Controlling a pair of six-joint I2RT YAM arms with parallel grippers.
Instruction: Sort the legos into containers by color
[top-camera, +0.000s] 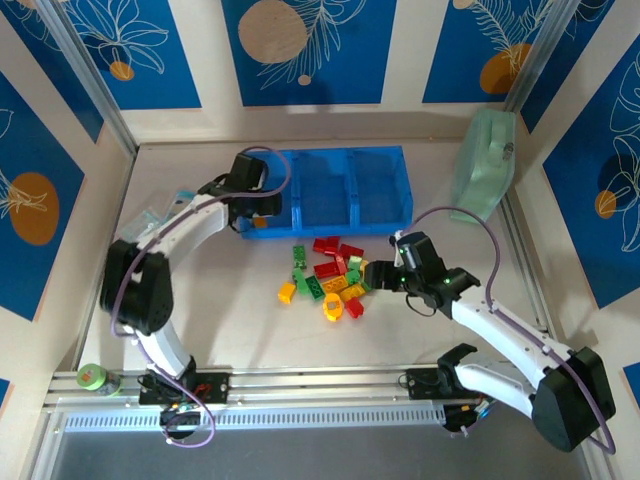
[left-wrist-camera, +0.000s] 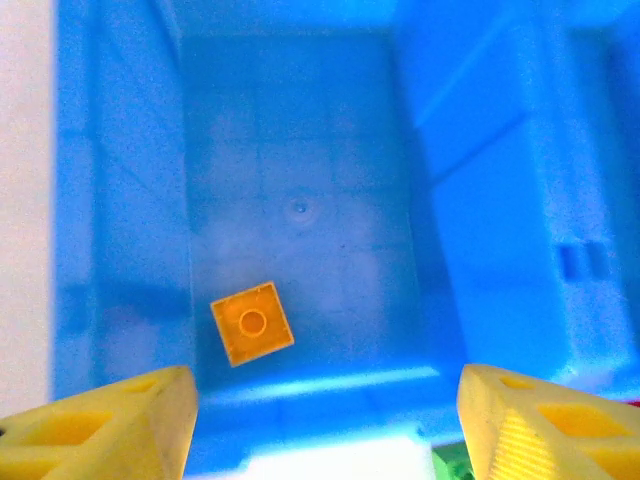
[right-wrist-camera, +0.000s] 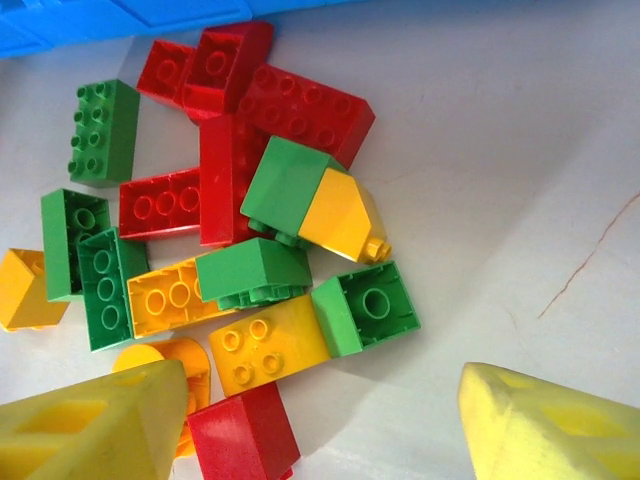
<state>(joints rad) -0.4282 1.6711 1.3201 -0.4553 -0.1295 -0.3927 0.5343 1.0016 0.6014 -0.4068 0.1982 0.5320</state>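
Orange brick (left-wrist-camera: 252, 323) lies in frame-left compartment (left-wrist-camera: 300, 150) under open, empty L gripper (left-wrist-camera: 320, 425); R gripper (right-wrist-camera: 320, 425), open/empty too, should pick next from pile (right-wrist-camera: 230, 180).

Blocking mid-table with a tight heap of red, green and yellow plastic bricks (right-wrist-camera: 250, 230). Leaving pale tabletop (right-wrist-camera: 500, 150) bare right of it. Hemming the translucent blue plastic tray (left-wrist-camera: 120, 200)'s open-topped compartment with walls, cluttering its floor with one orange square brick (left-wrist-camera: 252, 322).

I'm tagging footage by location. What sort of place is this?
Probably a robot lab cell, not a home: patterned blue panel walls box in a table, and two arms are bolted to an aluminium rail at its edge.
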